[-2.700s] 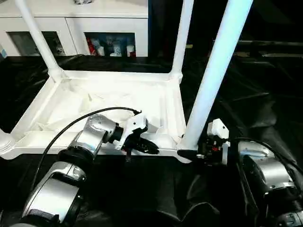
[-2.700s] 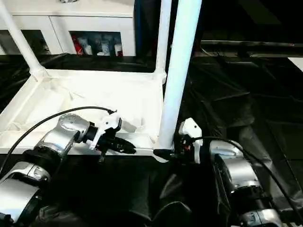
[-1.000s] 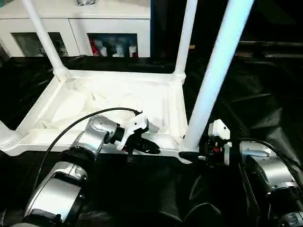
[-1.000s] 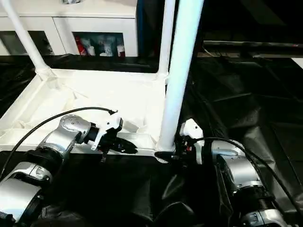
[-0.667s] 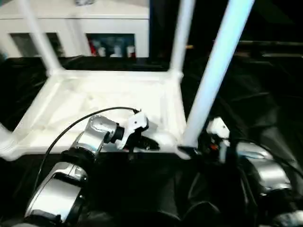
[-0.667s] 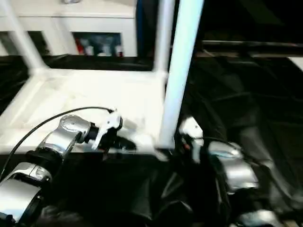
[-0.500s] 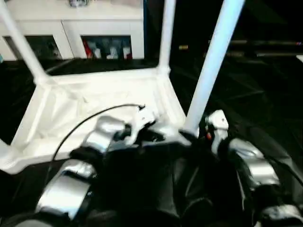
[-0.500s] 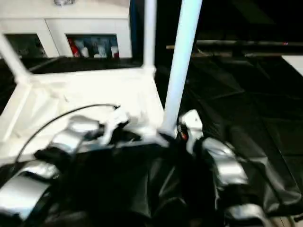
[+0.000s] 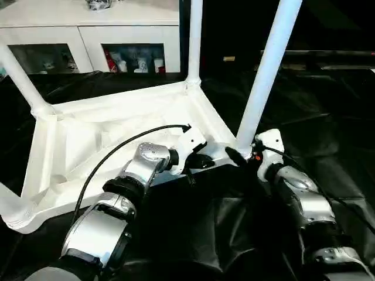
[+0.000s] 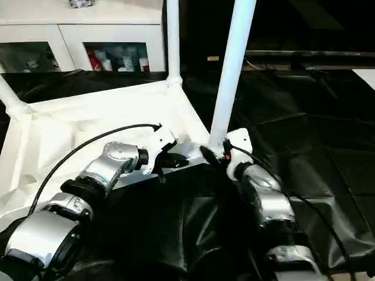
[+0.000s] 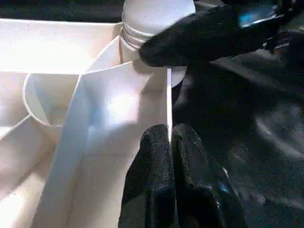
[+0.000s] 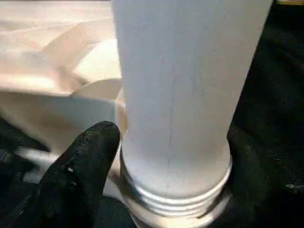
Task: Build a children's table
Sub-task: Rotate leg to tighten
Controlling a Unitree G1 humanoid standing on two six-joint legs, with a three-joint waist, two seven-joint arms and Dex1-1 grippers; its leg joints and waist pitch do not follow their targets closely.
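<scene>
The white tabletop (image 9: 88, 140) lies upside down with its ribbed underside up, turned at an angle to me. Four white legs stand in its corner sockets: the near right leg (image 9: 266, 70), a far leg (image 9: 193, 47), and two left legs (image 9: 20, 82) (image 9: 9, 208). My left gripper (image 9: 202, 163) is shut on the tabletop's near rim (image 11: 142, 95), its fingers (image 11: 156, 161) pinching the thin wall. My right gripper (image 9: 240, 157) is shut on the base of the near right leg (image 12: 190, 85), with one finger (image 12: 80, 161) on each side just above the socket.
A white cabinet (image 9: 88, 23) with glass doors stands behind the tabletop. A crumpled black sheet (image 9: 328, 117) covers the surface all around. A black cable (image 9: 117, 149) arcs from my left forearm over the tabletop.
The tabletop has swung round: its near right corner moved away from me and its left side came closer. Both grippers kept their holds and travelled forward with that corner.
</scene>
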